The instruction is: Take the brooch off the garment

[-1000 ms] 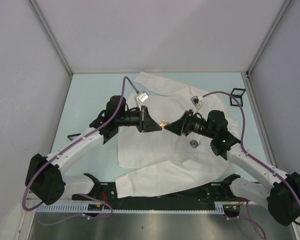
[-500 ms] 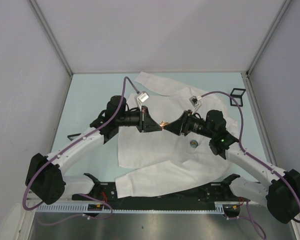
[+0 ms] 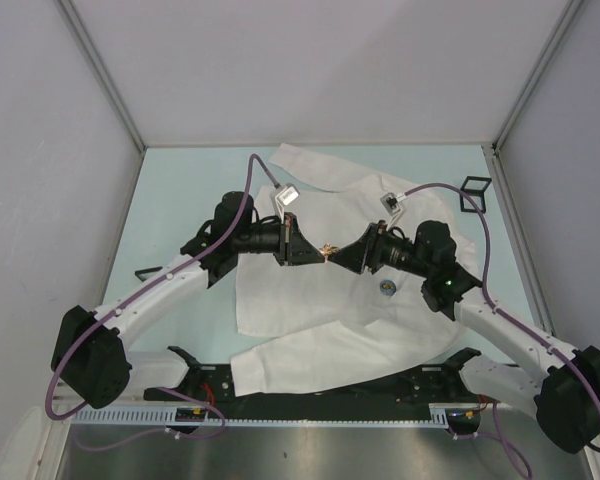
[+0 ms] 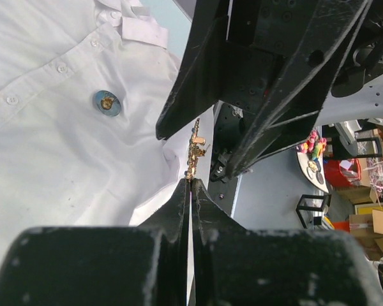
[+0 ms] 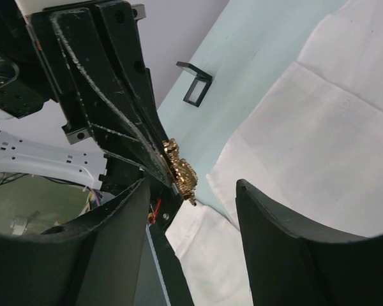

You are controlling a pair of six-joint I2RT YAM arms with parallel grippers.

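The garment (image 3: 310, 310), a white long-sleeved shirt, lies spread on the table under both arms. The brooch (image 3: 326, 250) is small and gold and is held in the air above the shirt's chest. My left gripper (image 3: 318, 252) is shut on it. In the left wrist view the jaws (image 4: 191, 180) pinch the brooch's (image 4: 195, 150) lower end. My right gripper (image 3: 338, 254) faces it tip to tip with its jaws open. In the right wrist view its fingers (image 5: 193, 188) stand wide apart around the brooch (image 5: 180, 171) without touching it. No cloth shows on the brooch.
A round blue badge (image 3: 387, 287) sits on the shirt's chest and also shows in the left wrist view (image 4: 107, 102). A black wire frame (image 3: 473, 192) stands at the table's right edge. A small black piece (image 3: 148, 271) lies at the left edge.
Hardly anything. Both grippers stay tip to tip over the shirt with the brooch between them. The right gripper has shifted slightly.
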